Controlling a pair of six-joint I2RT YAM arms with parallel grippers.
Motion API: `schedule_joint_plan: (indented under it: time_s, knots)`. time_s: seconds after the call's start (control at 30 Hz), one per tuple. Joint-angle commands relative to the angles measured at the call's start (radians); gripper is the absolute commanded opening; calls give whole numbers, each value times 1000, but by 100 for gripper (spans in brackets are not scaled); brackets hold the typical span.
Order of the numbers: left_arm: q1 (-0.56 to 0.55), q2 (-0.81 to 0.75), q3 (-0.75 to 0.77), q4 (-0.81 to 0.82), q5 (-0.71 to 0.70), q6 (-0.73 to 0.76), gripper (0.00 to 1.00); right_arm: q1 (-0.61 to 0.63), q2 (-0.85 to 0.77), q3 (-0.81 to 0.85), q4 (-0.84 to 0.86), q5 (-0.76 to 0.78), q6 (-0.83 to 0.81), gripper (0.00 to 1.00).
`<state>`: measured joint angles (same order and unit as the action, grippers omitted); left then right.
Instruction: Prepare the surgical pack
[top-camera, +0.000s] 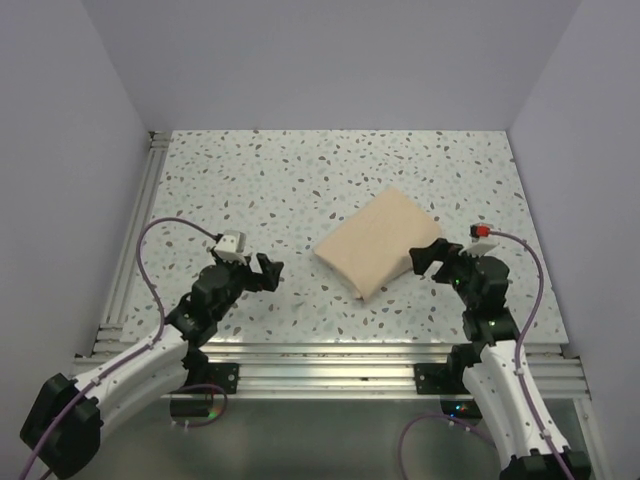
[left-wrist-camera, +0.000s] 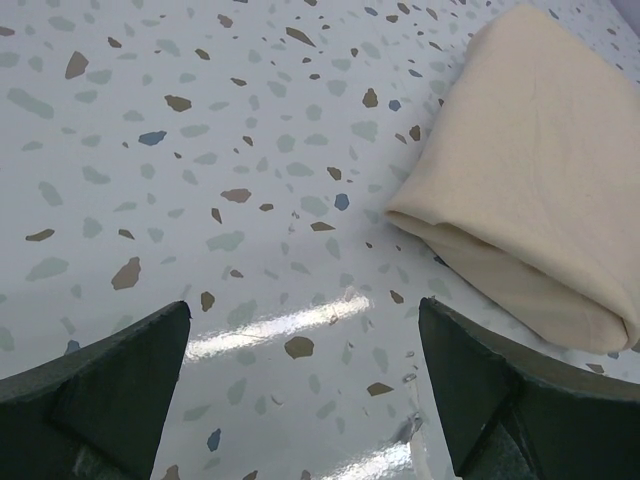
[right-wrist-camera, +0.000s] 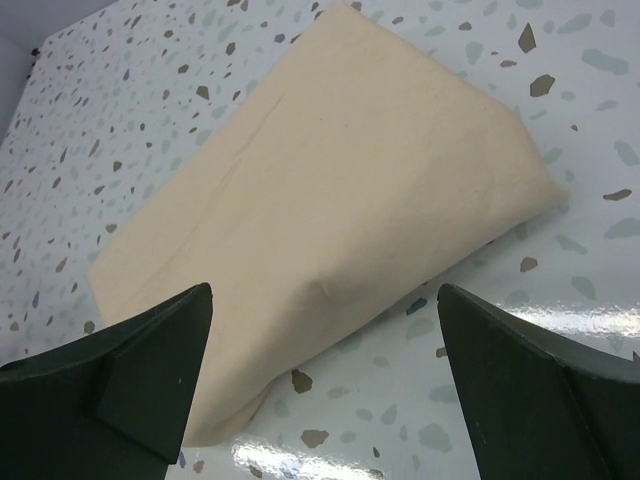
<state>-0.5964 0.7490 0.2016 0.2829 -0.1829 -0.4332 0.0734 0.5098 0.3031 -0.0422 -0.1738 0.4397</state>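
**Top external view.**
- Surgical pack (top-camera: 378, 243): one, a folded tan cloth bundle lying flat on the speckled table (top-camera: 300, 170). It is closed on every visible side, with no loose flap.
- Left claw (top-camera: 268, 270): one, jaws spread wide, nothing held. The pack lies well apart from it, ahead and off to its right.
- Right claw (top-camera: 428, 256): one, jaws spread wide, nothing held. The pack's near right corner sits just ahead of its tips; contact cannot be told.
- Tray and packets: none visible, and no loose items.

**Left wrist view.**
- Left claw (left-wrist-camera: 305, 310): only bare table between its fingers.
- Pack (left-wrist-camera: 530, 170): one, ahead and right of the right-hand finger, its folded edge turned toward the claw.

**Right wrist view.**
- Right claw (right-wrist-camera: 325, 290): fully parted, gripping nothing.
- Pack (right-wrist-camera: 330, 170): one, directly ahead and reaching in between the fingers, a smooth, taut face uppermost.

**Progress, as judged.** The wrapping looks complete, since the bundle is closed and both claws are free of it. What may be left is a final tuck or a repositioning; whether any is needed cannot be told.
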Motion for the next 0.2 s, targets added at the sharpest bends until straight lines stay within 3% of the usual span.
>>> schedule_joint_plan:
  time_s: [0.0, 0.17]
  knots:
    - [4, -14, 2, 58, 2, 21, 100, 2, -14, -10, -12, 16, -19, 99]
    - [4, -16, 2, 55, 8, 19, 100, 0, -27, -15, -21, 19, -18, 99]
